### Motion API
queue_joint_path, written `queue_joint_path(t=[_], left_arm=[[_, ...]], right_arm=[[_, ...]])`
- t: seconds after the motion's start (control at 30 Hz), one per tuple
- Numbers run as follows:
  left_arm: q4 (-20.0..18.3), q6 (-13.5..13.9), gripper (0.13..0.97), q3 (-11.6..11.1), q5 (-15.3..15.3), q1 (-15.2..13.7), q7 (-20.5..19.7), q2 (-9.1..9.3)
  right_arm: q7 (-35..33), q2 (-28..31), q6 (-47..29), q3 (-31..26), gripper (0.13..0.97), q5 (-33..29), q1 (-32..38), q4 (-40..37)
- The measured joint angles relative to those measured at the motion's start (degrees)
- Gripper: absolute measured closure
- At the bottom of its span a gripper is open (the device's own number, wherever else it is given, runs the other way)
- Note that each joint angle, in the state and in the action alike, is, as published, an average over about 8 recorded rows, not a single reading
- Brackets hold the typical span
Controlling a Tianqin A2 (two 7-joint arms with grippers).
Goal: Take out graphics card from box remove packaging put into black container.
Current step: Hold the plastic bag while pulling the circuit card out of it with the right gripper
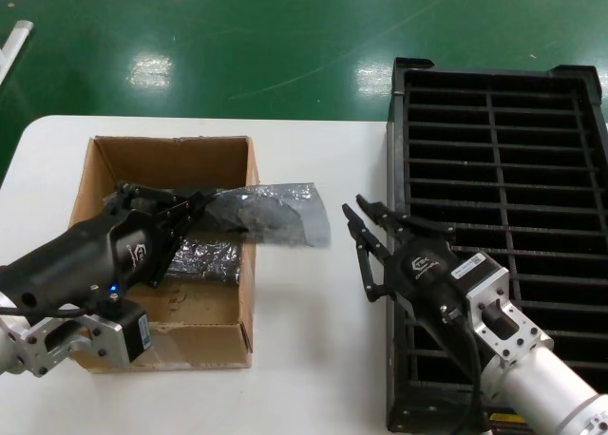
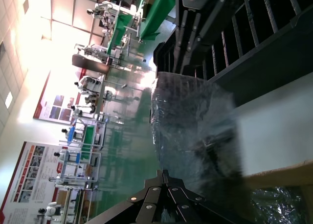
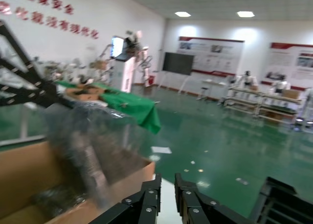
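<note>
The brown box [image 1: 245,302] stands at the table's left. My left gripper [image 1: 199,199] hovers over it, shut on one end of the shiny grey packaging [image 1: 275,212], which is lifted and reaches out over the box's right wall. In the left wrist view the closed fingertips [image 2: 164,172] pinch the bag [image 2: 190,116], and a dark shape shows through it. The graphics card itself is hidden. My right gripper [image 1: 359,209] is nearly shut, at the left rim of the black container [image 1: 494,150], just right of the bag's free end and apart from it. The right wrist view shows the bag [image 3: 93,141] above the box [image 3: 29,175].
Another crinkly grey bag [image 1: 204,259] lies on the box floor under my left gripper. White table [image 1: 313,340] separates the box from the black container, which fills the right side. Green floor lies beyond the table's far edge.
</note>
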Motion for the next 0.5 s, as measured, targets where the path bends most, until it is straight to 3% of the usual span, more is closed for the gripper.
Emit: queue_joint_path(t=[0.2, 0.5], left_arm=[[0.0, 0.0, 0.959, 0.0, 0.0, 0.0, 0.0, 0.0], [0.0, 0.0, 0.959, 0.0, 0.0, 0.0, 0.0, 0.0]], right_arm=[[3.3, 3.2, -3.6, -1.4, 0.914, -2.2, 2.5, -0.9], [0.0, 4.7, -10.9, -1.6, 0.946, 2.6, 7.8, -5.5]])
